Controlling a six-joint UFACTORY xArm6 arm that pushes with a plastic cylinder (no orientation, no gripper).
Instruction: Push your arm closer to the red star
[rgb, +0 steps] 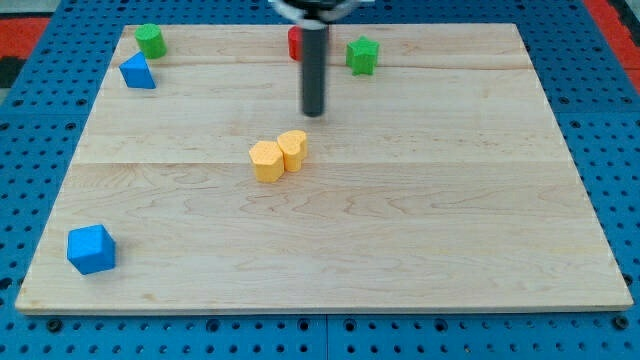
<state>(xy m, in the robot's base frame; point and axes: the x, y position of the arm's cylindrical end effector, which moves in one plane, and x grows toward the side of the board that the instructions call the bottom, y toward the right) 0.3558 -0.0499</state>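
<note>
no jaws on this arm, only a dark rod whose lower end, my tip, rests on the wooden board a little above the two yellow blocks, which touch each other near the middle. the red block sits at the view's top, mostly hidden behind the rod, so its star shape cannot be made out. a green star lies just to its right. a green block and a blue triangle sit at top left, a blue cube at bottom left.
</note>
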